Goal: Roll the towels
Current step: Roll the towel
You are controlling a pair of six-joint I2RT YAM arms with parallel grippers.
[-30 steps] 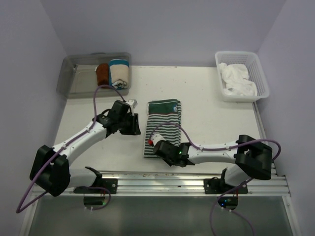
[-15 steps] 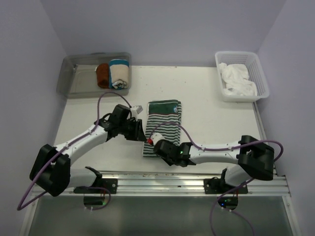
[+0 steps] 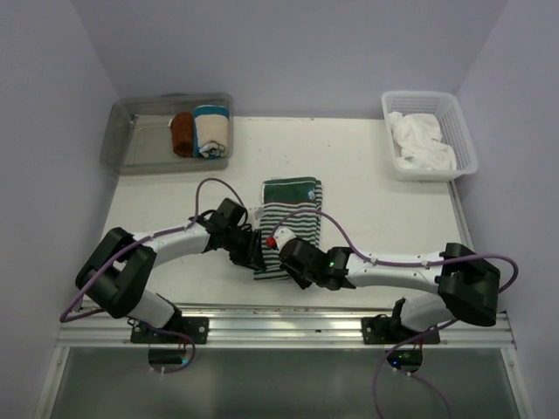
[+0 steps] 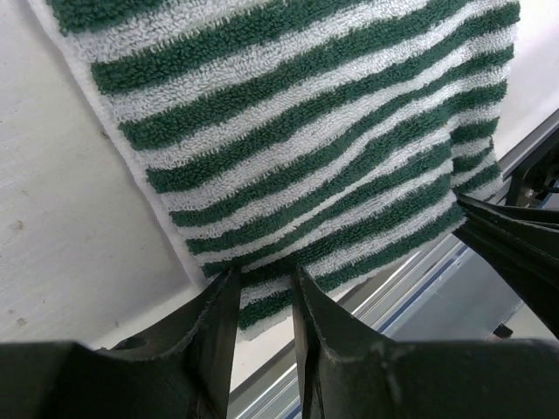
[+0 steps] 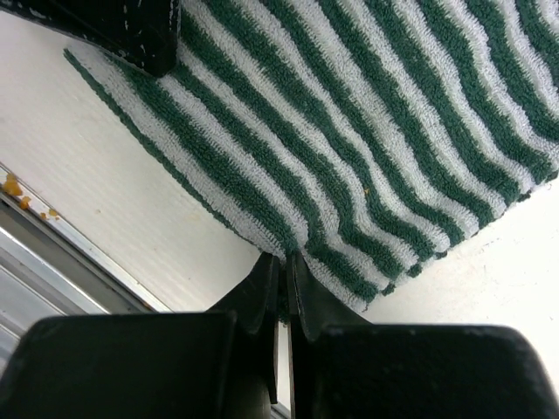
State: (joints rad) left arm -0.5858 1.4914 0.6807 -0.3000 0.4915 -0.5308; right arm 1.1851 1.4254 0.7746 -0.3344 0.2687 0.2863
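Note:
A green-and-white striped towel (image 3: 294, 218) lies flat in the middle of the table. It also shows in the left wrist view (image 4: 306, 131) and the right wrist view (image 5: 367, 131). My left gripper (image 3: 256, 259) is at the towel's near left corner. Its fingers stand a little apart, astride the near edge (image 4: 265, 275). My right gripper (image 3: 280, 263) is at the near edge just to the right, and its jaws are shut on a pinch of the towel's hem (image 5: 283, 255). The left gripper's finger (image 5: 131, 26) shows at the top left of the right wrist view.
A clear bin (image 3: 140, 140) at the back left holds a brown rolled towel (image 3: 182, 133) and a white-and-teal one (image 3: 211, 131). A white basket (image 3: 463, 131) at the back right holds white towels (image 3: 419, 140). A metal rail (image 3: 288, 319) runs along the near edge.
My left gripper has moved right and nearer, from beside the towel to its near left corner. My right gripper has shifted slightly along the near edge and stays at the hem.

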